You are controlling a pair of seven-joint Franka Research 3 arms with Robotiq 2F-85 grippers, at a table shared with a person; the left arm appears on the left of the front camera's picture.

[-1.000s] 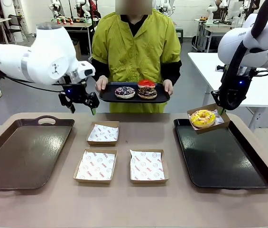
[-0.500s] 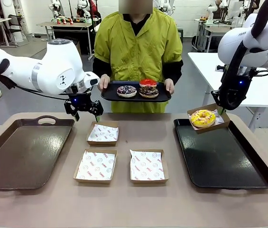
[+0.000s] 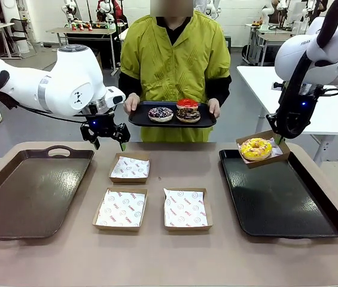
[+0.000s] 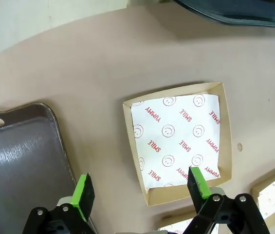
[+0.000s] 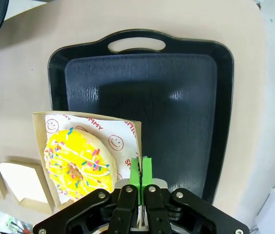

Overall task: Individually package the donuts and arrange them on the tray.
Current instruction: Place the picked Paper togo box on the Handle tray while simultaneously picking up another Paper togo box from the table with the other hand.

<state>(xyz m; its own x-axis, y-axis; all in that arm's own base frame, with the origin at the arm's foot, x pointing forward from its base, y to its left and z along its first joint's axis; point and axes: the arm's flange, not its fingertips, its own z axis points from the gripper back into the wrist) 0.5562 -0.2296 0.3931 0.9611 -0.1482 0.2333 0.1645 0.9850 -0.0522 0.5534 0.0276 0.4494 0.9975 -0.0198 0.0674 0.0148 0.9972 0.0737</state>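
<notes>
My left gripper [image 3: 109, 142] hung with its green-padded fingers spread wide and nothing between them, above the far part of the tan table [image 3: 169, 260], just beyond the farthest empty box [image 3: 130, 168]. In its wrist view the left gripper [image 4: 141, 187] looked straight down on that box [image 4: 181, 141], a shallow square of brown cardboard lined with white paper printed in red, with bare table all around it. The rounded corner of the glossy brown tray [image 3: 28, 194] lay to one side, apart from the box. Two more lined boxes [image 3: 121, 209] [image 3: 185, 209] sat side by side nearer me, with gaps between all three. My right gripper [image 5: 141, 173] was pinched together on the wall of a fourth box [image 5: 42, 127], holding it tilted in the air over the far part of the black tray [image 3: 288, 209]. The yellow-iced donut [image 3: 256, 148] with coloured sprinkles lay in that box. The tray's textured floor was bare and open, with a raised rim and a handle slot. Across the table a person in a yellow-green coat held a small dark tray [image 3: 171, 123] in both hands. It carried the red-iced donut [image 3: 186, 103] and two chocolate-iced donuts [image 3: 160, 113] [image 3: 188, 115].
</notes>
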